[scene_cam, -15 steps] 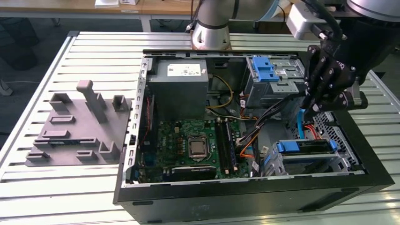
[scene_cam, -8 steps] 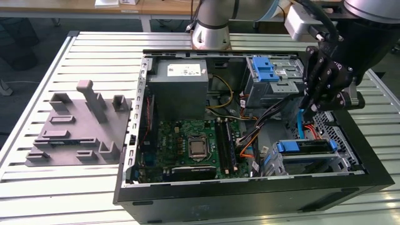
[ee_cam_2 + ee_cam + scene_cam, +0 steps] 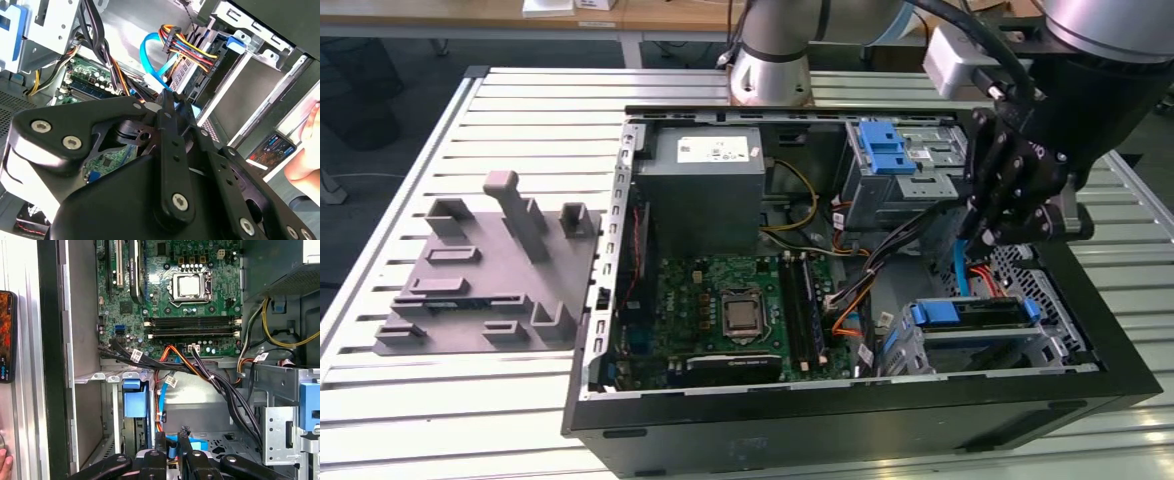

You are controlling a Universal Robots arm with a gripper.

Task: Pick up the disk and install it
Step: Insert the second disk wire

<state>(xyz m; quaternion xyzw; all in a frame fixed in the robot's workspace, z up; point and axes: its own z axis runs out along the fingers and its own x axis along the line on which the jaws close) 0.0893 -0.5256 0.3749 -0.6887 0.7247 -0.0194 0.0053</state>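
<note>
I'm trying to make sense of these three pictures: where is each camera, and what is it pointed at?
Exterior view: off the arm, above the table, looking down into the open computer case; the arm and end effector hang over the exterior view's right.
First wrist view: on the arm, looking into the case at the motherboard; the end effector shows at the edge.
Second wrist view: on the arm, looking past the end effector at cables and drive bays.
All three share the motherboard and the end effector.
</note>
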